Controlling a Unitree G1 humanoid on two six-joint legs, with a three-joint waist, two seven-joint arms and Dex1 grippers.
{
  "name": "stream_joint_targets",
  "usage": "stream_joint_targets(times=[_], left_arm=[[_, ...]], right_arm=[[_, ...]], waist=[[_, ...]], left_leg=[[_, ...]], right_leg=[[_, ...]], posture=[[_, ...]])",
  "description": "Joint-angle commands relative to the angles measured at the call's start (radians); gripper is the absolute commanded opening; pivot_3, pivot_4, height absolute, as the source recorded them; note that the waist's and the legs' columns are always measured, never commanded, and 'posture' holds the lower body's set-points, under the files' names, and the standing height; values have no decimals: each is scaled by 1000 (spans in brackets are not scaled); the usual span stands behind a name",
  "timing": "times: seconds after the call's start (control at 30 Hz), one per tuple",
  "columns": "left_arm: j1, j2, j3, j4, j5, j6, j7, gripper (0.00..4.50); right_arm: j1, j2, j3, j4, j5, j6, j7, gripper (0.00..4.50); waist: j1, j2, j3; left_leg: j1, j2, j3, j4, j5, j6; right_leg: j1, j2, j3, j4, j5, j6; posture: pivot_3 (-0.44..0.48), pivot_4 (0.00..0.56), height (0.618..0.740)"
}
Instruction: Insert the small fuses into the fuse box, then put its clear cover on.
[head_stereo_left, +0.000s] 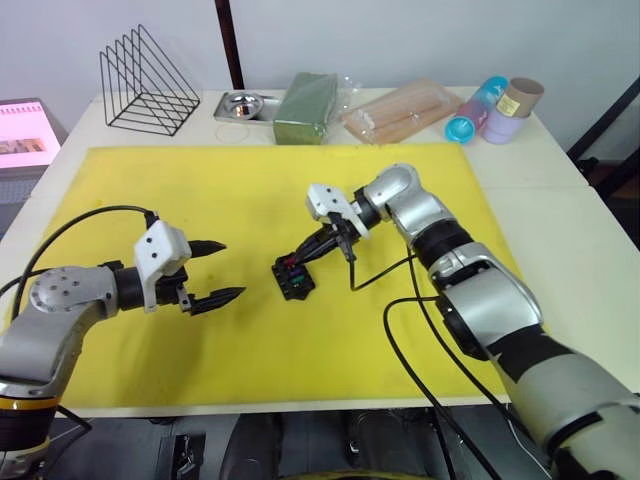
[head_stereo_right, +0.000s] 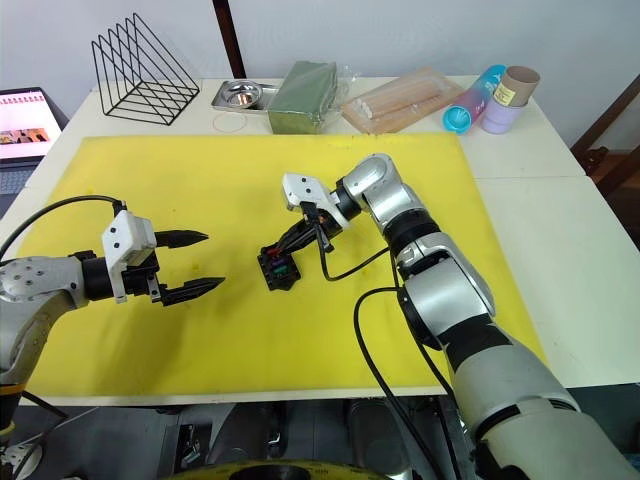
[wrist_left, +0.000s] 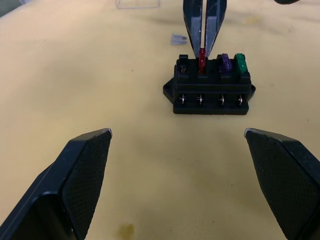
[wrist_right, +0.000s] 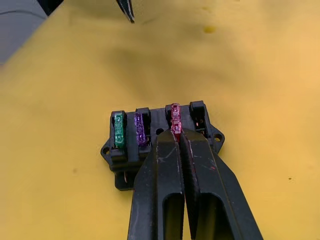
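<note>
Three fuses stand in the fuse box (wrist_left: 212, 89): the green fuse (wrist_right: 118, 130), the purple fuse (wrist_right: 139, 128) and the red fuse (wrist_right: 175, 119), side by side along the long axis of the box. The right gripper (wrist_right: 178, 137) has its jaws nearly closed, pinching the red fuse between the tips, directly over its slot. One slot next to the red fuse, at the far end from the green one, looks empty. The greyish-tan fuse (wrist_left: 178, 39) lies flat on the yellow mat (head_stereo_left: 250, 190), just behind the box and beside the right jaws, so the right arm seems clearly the nearer one for it. The clear cover (wrist_left: 138, 4) rests further behind. The left gripper (head_stereo_left: 214, 271) hovers well apart from the box, jaws wide open, holding nothing, with the box straight ahead between its fingers.
</note>
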Motion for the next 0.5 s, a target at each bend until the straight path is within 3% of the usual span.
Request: stream_joint_targets(times=[0.03, 0.5], left_arm=[[-6, -1, 17, -19, -1, -15, 6, 4500], [-1, -2, 18, -28, -4, -10, 15, 4500]], right_arm=[[-4, -11, 24, -43, 36, 6, 13, 36], [-2, -19, 94, -36, 42, -44, 13, 36]], waist=[[0, 0, 0], [0, 0, 0]], left_leg=[[0, 0, 0, 0, 0, 0], [0, 0, 0, 0, 0, 0]], right_leg=[[0, 0, 0, 0, 0, 0], [0, 0, 0, 0, 0, 0]], posture=[[0, 150, 740], [0, 150, 740]])
